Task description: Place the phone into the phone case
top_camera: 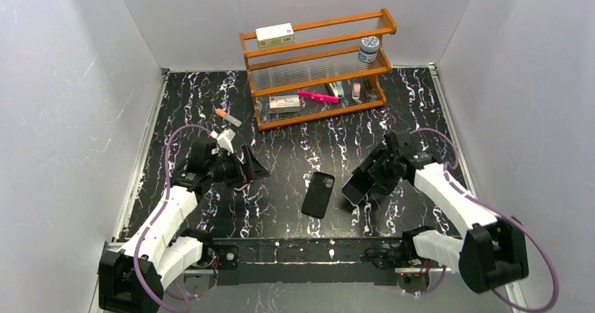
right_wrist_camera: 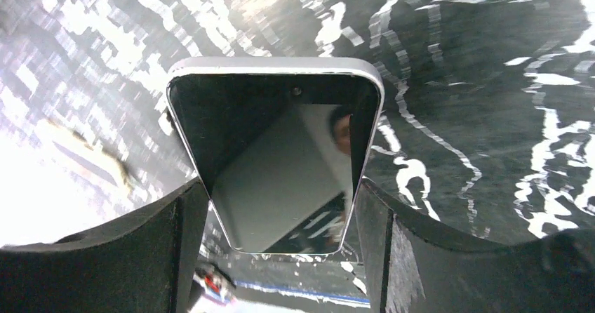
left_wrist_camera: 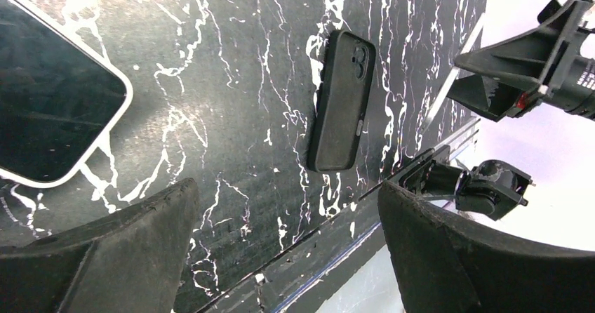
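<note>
Two sets of fingers are at work over the black, white-veined desk (top_camera: 351, 141). The right fingers (right_wrist_camera: 126, 264) are clamped on the phone (right_wrist_camera: 277, 165), one against each long edge. They hold it clear of the desk, with its glossy dark screen facing the wrist camera and its thin pale rim showing along the far end. From above, these fingers sit just to the right of the phone case (top_camera: 318, 194), near it but not touching. The phone case lies flat on the desk between the two arms, towards the near edge. It is matte black, with its camera cut-outs at the far end. The left fingers (left_wrist_camera: 105, 257) are spread wide and grip nothing; they hang above the desk to the left of the phone case, apart from it. In the left wrist view another dark slab (left_wrist_camera: 49, 95) with a pale rim lies flat on the desk just beyond those fingers. An orange wooden rack (top_camera: 321, 114) stands at the far side of the desk
</note>
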`<state>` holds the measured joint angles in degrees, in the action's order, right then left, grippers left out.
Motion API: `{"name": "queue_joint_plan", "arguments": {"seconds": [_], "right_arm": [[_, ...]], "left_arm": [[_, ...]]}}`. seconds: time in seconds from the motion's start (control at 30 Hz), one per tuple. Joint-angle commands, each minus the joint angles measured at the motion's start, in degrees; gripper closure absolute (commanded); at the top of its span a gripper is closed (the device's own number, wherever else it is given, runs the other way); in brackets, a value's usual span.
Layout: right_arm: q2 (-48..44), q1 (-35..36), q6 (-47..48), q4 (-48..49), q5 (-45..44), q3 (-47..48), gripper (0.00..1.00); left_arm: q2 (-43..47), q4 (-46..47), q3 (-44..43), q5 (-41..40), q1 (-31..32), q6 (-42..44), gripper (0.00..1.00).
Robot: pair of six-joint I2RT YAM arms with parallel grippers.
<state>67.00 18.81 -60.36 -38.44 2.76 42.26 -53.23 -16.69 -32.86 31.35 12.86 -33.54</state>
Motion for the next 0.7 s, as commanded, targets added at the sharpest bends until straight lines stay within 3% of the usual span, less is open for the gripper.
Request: {"name": "queue_joint_plan", "arguments": {"seconds": [0.0,0.27,0.43,0.67], "right_arm": [[-8.95,0.23,5.98,13.71,14.27,-5.09,0.86],[-7.46,3.36,4.21,20.45,18.92,-7.16,0.85],[-5.92,11.32,-0.4,28.16,15.96,-8.4,0.84],[2.91,21.22,-4.03,35.73,11.77,-7.28,0.83]], "left_arm": [[0.56,1.14,-0.95,-1.99,3.68,-1.76,0.05],[-1.37,3.79,-0.13,-5.7,9.41,-4.04,0.05],[-2.43,4.54,0.11,-7.23,11.36,-4.53,0.05],[-1.74,4.53,0.64,-8.46,11.94,-4.76,0.06]]}}
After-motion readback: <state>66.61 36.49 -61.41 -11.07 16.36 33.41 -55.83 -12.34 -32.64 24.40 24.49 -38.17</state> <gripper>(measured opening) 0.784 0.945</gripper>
